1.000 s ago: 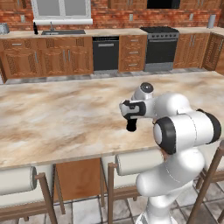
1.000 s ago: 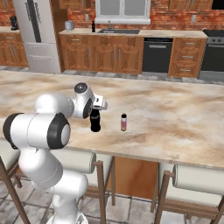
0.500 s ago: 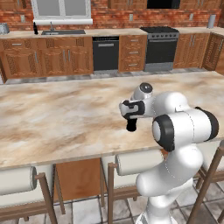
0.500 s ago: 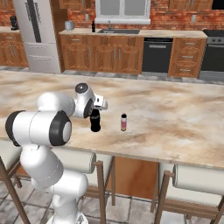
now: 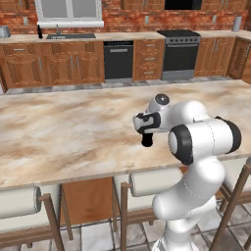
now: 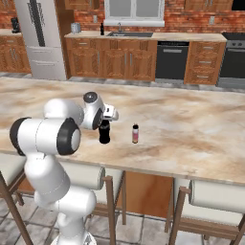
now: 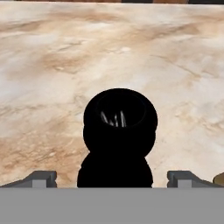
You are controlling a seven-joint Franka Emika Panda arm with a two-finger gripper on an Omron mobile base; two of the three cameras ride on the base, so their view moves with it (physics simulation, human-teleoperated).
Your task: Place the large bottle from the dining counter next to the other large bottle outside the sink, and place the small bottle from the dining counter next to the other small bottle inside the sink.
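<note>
While upright on the dining counter (image 6: 191,129), glossy black waisted large bottle (image 6: 104,133) between spread claw (image 7: 112,177) tips.

My arm (image 5: 201,142) is folded forward, wrist bent down, and my gripper (image 7: 112,178) hangs with its jaws spread wide.

**White arm, dark joints, grey-tipped hand**

The robot's glossy white arm (image 5: 196,162) is built of rounded, bulbous segments, smooth and unmarked. Black rings band its joints, the broadest a dark disc with a grey centre on the fat elbow casing (image 6: 67,136). Behind the fingers sits a small white ball-shaped wrist housing with a round grey cap (image 5: 161,100). The dark gripper (image 5: 145,128) hangs from a blocky white-and-black hand. Its two finger tips (image 7: 41,178) are small, flat, grey blocks.
</note>
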